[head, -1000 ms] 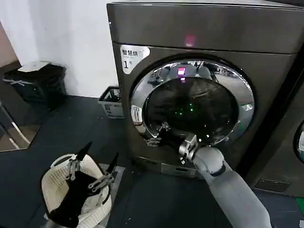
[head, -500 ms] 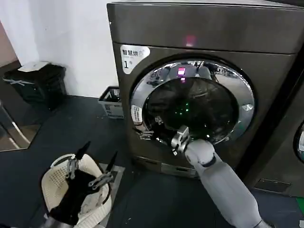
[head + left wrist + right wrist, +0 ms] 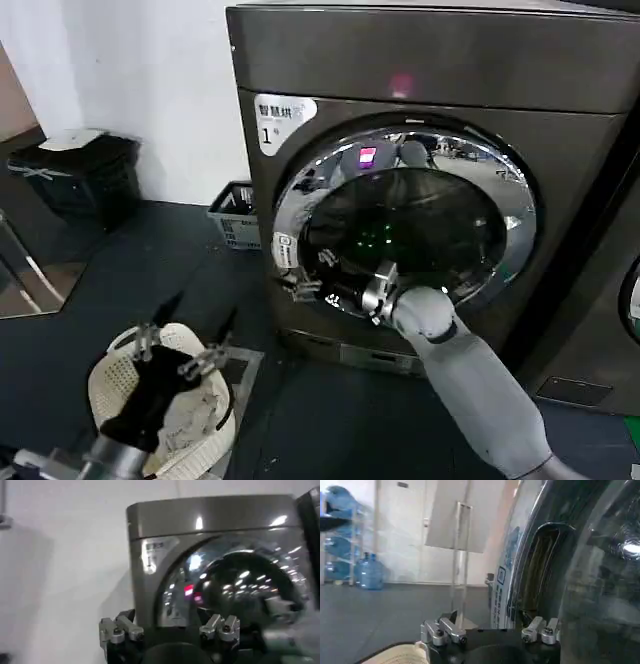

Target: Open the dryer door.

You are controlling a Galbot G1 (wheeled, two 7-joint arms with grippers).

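Two grippers are showing in the head view. The right gripper (image 3: 312,283) is reaching to the lower left rim of the dryer door (image 3: 405,222), beside the small white sticker (image 3: 284,251); its fingers are spread. The door, a chrome ring around dark glass, is sitting in the front of the dryer (image 3: 420,90), below the white "1" label (image 3: 282,120) and the pink light (image 3: 400,84); in the right wrist view its left edge (image 3: 520,570) is standing slightly off the machine's front, with a dark handle recess showing in its rim. The left gripper (image 3: 183,345) is hanging with its fingers spread above a white perforated laundry basket (image 3: 110,378) on the dark floor (image 3: 150,260), well apart from the dryer. The basket is holding pale crumpled fabric (image 3: 196,410). A smaller grey crate (image 3: 233,214) is standing on the floor at the dryer's left side against the white wall; its contents cannot be made out. A dark bin (image 3: 75,175) is standing farther left.
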